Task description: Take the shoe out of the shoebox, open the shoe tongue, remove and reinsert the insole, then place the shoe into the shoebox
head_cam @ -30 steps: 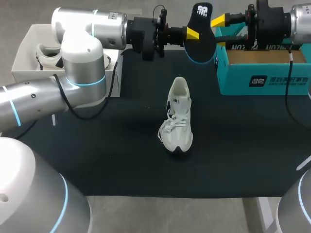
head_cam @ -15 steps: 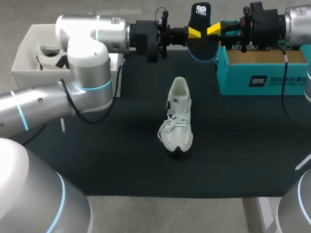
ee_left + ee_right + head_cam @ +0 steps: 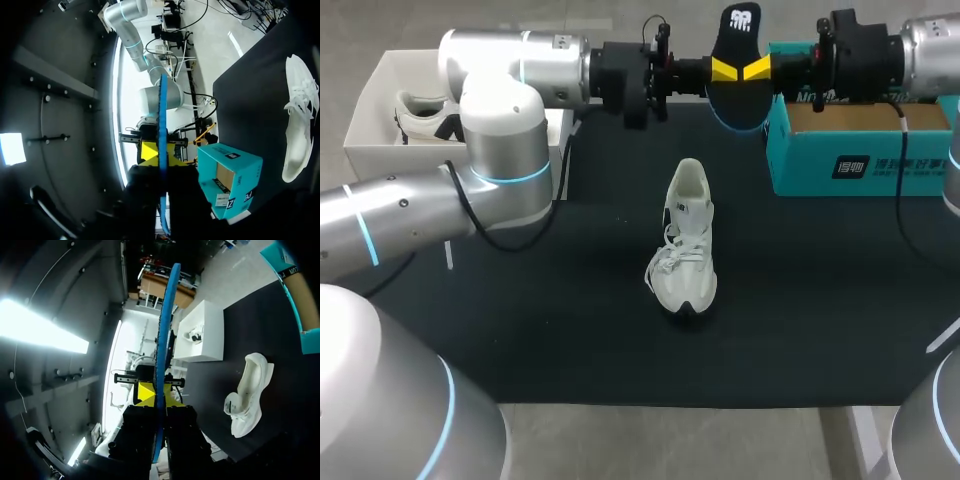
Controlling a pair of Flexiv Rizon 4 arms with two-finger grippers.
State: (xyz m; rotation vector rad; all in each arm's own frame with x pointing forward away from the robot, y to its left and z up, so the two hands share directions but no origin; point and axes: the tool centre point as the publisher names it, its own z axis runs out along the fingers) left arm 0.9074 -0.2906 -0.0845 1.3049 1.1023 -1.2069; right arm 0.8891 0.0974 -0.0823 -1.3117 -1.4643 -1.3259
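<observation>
A dark insole (image 3: 738, 60) with a blue edge hangs in the air over the table's far side. My left gripper (image 3: 720, 68) is shut on it from one side. My right gripper (image 3: 757, 68) is shut on it from the other, tips facing tips. In the left wrist view the insole (image 3: 163, 115) shows edge-on between my left gripper's (image 3: 162, 159) fingers, and in the right wrist view the insole (image 3: 162, 325) stands the same way in my right gripper (image 3: 160, 399). The white shoe (image 3: 686, 240) lies on the black mat, laces loose. The teal shoebox (image 3: 860, 160) stands open at the far right.
A white box (image 3: 370, 100) holding another white shoe stands at the far left behind my left arm. The black mat (image 3: 570, 320) covers the table around the shoe. The shoebox (image 3: 227, 180) sits just beyond and below the two grippers.
My right gripper has come in from the right and shut on the insole's right side. My left gripper kept its hold and shifted slightly to the right.
</observation>
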